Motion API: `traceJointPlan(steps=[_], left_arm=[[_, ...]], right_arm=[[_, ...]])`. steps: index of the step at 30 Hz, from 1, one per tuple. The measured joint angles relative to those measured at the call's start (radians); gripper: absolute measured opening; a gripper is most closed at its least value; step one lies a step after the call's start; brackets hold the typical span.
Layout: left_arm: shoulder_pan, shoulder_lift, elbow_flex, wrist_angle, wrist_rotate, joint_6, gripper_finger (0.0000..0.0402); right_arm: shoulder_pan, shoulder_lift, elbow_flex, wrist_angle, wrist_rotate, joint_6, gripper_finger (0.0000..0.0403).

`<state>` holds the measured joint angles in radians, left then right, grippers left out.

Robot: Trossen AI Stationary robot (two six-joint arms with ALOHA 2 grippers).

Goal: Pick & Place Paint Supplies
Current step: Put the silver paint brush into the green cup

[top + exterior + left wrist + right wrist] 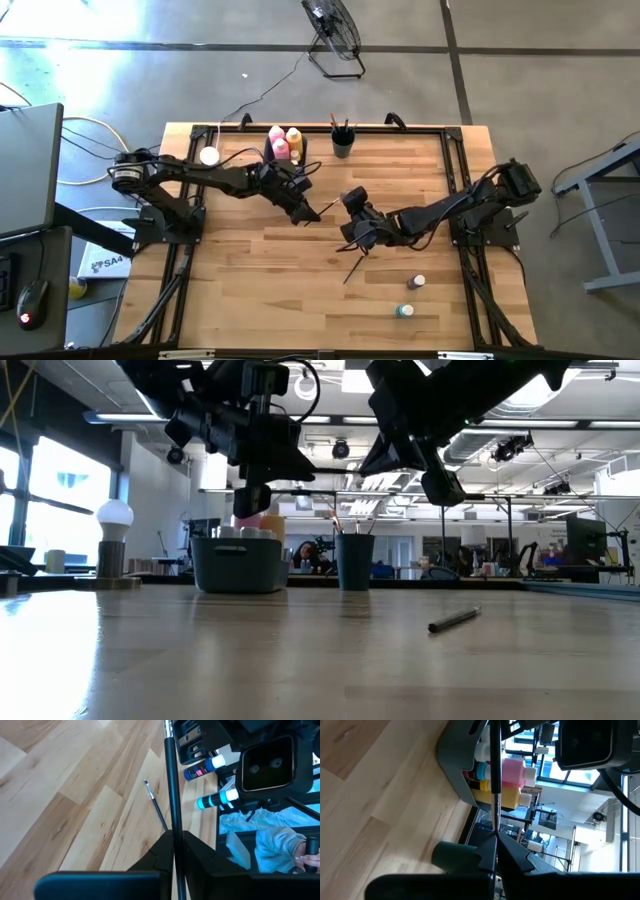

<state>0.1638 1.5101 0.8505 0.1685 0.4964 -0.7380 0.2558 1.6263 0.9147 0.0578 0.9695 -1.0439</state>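
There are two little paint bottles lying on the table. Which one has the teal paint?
The teal paint bottle is the one nearer the table's front edge. The other small bottle, dark with a pink label, lies just behind it, closer to the loose paintbrush.

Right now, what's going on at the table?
Both arms meet mid-table over one thin paintbrush: the left gripper and the right gripper are each shut on it, which looks like a handover. A second paintbrush lies loose on the wood, with two small paint bottles near the right front. The pink and yellow squeeze bottles stand in the grey bin by the dark cup.
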Motion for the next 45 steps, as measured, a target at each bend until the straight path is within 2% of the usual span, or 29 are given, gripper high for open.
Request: traceJointPlan(steps=[13,17,21,28,32,35,39,42,45], left_arm=[[0.000,0.000,0.000,-0.022,0.039,0.008,0.0022],[0.000,0.000,0.000,-0.021,0.045,0.011,0.0022],[0.000,0.000,0.000,-0.012,0.049,0.015,0.0021],[0.000,-0.001,0.000,-0.004,0.048,0.034,0.0021],[0.000,-0.001,0.000,-0.004,0.048,0.071,0.0021],[0.000,-0.001,0.000,0.011,0.047,0.157,0.0021],[0.000,-0.002,0.006,0.039,0.014,0.255,0.0021],[0.000,-0.002,0.030,0.051,-0.035,0.378,0.0021],[0.000,-0.003,0.059,0.049,-0.110,0.511,0.0021]], right_arm=[[0.021,0.000,0.000,0.021,-0.009,-0.001,0.0003],[0.051,0.000,0.000,0.036,0.017,-0.057,0.0008],[0.076,0.000,-0.001,0.072,0.087,-0.133,0.0031],[0.091,-0.046,-0.001,0.149,0.163,-0.138,0.0092],[0.098,-0.094,-0.001,0.156,0.289,-0.134,0.0120],[0.104,-0.151,-0.001,0.152,0.341,-0.066,0.0127],[0.125,-0.244,-0.001,0.092,0.333,0.101,0.0122],[0.133,-0.317,-0.001,0.001,0.266,0.286,0.0112],[0.131,-0.387,-0.001,-0.125,0.125,0.501,0.0104]])
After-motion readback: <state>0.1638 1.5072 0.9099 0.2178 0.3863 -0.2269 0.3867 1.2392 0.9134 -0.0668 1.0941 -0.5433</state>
